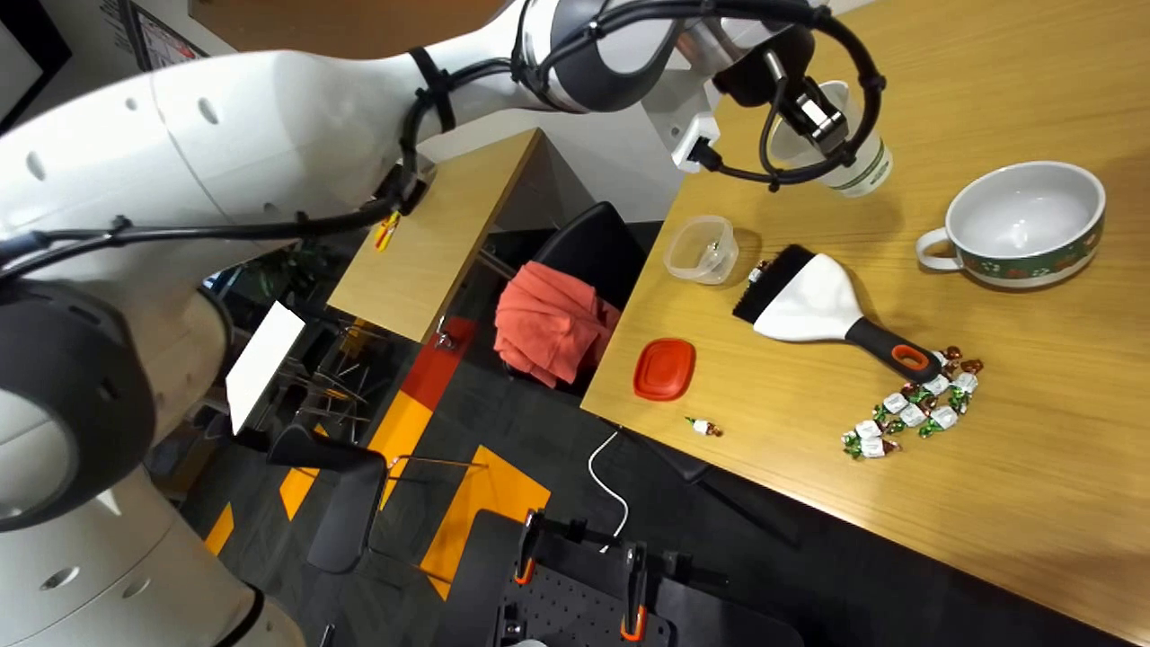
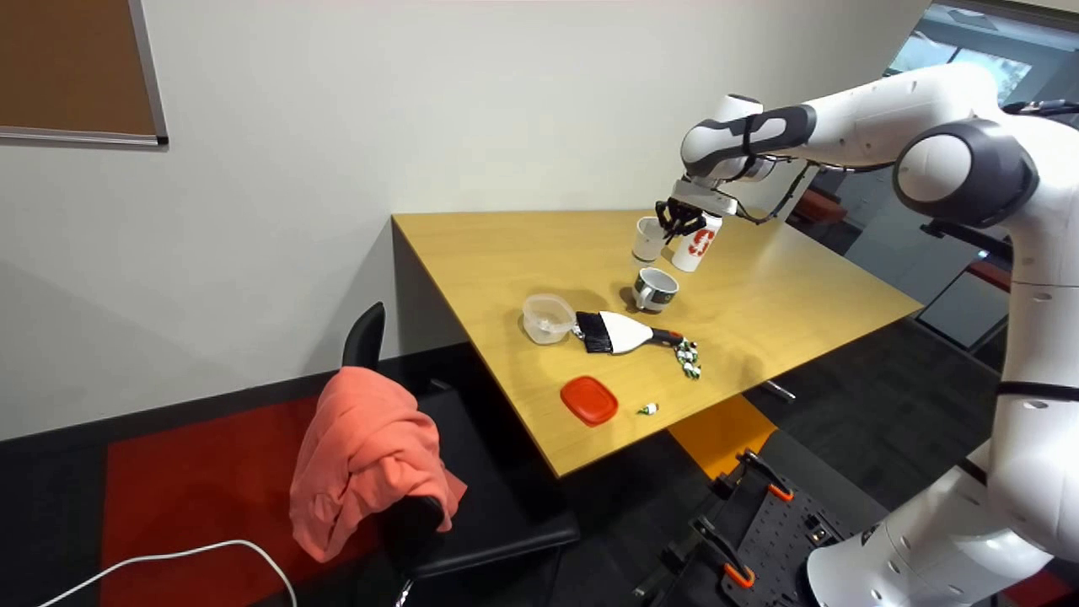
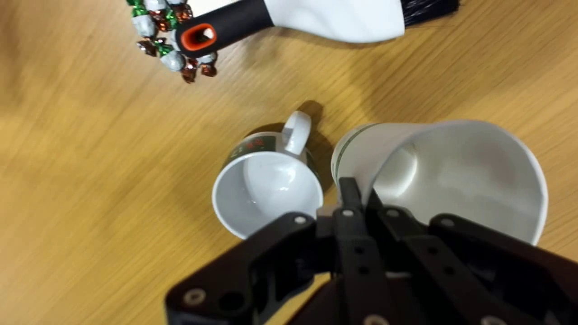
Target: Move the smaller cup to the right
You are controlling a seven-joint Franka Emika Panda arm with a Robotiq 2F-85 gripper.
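The smaller cup (image 1: 870, 172) is white and round with no handle, and has a green band near its base. It also shows in an exterior view (image 2: 647, 239) and large at the right in the wrist view (image 3: 465, 176). My gripper (image 3: 361, 196) is shut on its wall at the rim, one finger inside and one outside; the gripper also shows in both exterior views (image 1: 835, 144) (image 2: 668, 233). The cup appears raised off the table. The wide white cup (image 1: 1024, 220) with a handle and green pattern stands beside it, also left of it in the wrist view (image 3: 266, 189).
A white cylinder with a red letter (image 2: 700, 244) stands close to the gripper. A white brush (image 1: 813, 301) lies with its handle on several wrapped candies (image 1: 912, 413). A clear plastic container (image 1: 687, 250), a red lid (image 1: 665, 369) and one candy (image 1: 703, 427) are near the table corner.
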